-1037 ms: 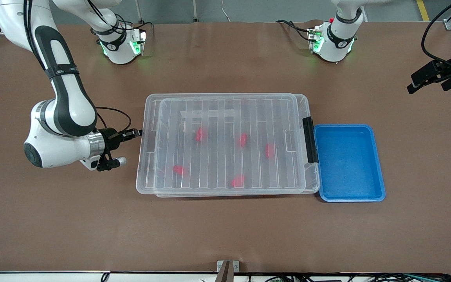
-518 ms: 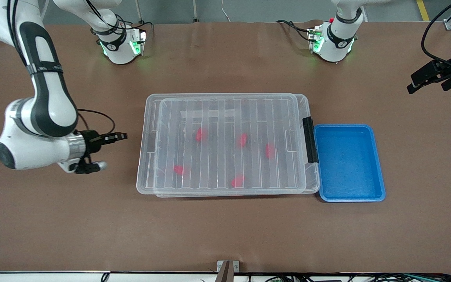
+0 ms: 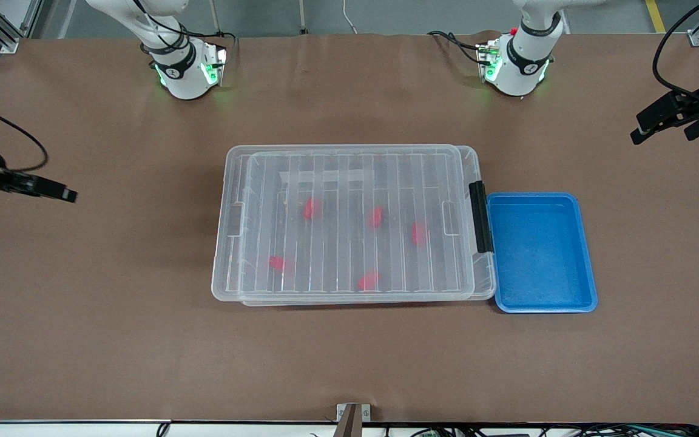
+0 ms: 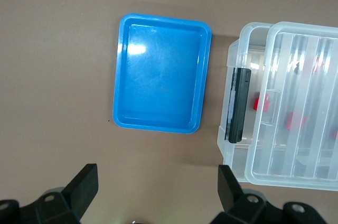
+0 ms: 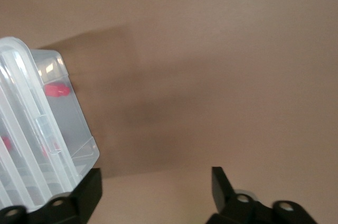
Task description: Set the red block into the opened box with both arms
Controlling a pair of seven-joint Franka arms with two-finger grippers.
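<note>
Five red blocks (image 3: 376,216) already in lidded box (image 3: 228,243) — lengthwise between arms. Right gripper (image 5: 153,195) off its plain end, left gripper (image 4: 156,189) off latch (image 3: 479,216) end; both jaws apart, empty.

Even, bright overhead light; a glare patch sits on the shallow blue plastic tray (image 4: 161,72), and a soft blurred shadow darkens the brown table beside the clear ribbed-lidded box (image 5: 37,129).

Robot lab, two arm bases (image 3: 182,70) (bolted), brown table (image 3: 349,358)
</note>
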